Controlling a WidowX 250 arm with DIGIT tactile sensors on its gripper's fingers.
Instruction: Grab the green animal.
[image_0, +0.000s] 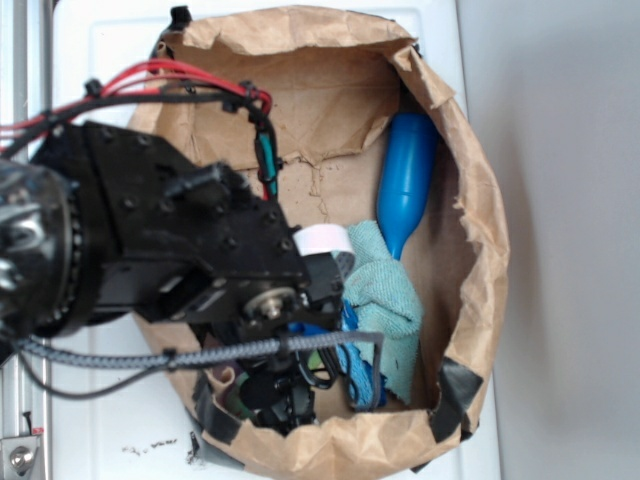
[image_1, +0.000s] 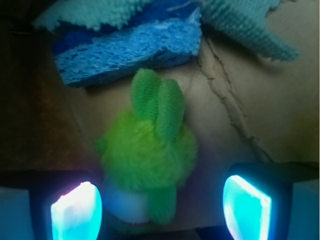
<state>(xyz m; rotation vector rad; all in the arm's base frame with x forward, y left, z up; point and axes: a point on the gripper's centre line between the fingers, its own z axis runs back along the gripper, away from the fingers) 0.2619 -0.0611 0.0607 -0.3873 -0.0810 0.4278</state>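
From the exterior view, the WidowX arm (image_0: 150, 240) reached down into the brown paper bag (image_0: 470, 200), its gripper (image_0: 290, 385) lost in shadow near six o'clock; how wide it stood could not be told from there. A blue bowling pin (image_0: 405, 180) lay toward one o'clock, a teal terry cloth (image_0: 385, 295) draped beside the arm, and a white band (image_0: 322, 238) sat on the arm's wrist near the centre. The green animal was hidden beneath the arm.

In the wrist view, the green animal (image_1: 147, 150) lay on the bag floor, its leafy ears pointing to twelve o'clock, between the fingers (image_1: 77, 212) and nearer the left one. The gripper (image_1: 162, 207) stood wide apart, gripping nothing; whether the left pad brushed the fur was unclear. A blue sponge (image_1: 125, 50) lay just beyond the toy at twelve o'clock.

The approach looked all but finished; the next move probably called for a slight drop, then closing on the plush body.
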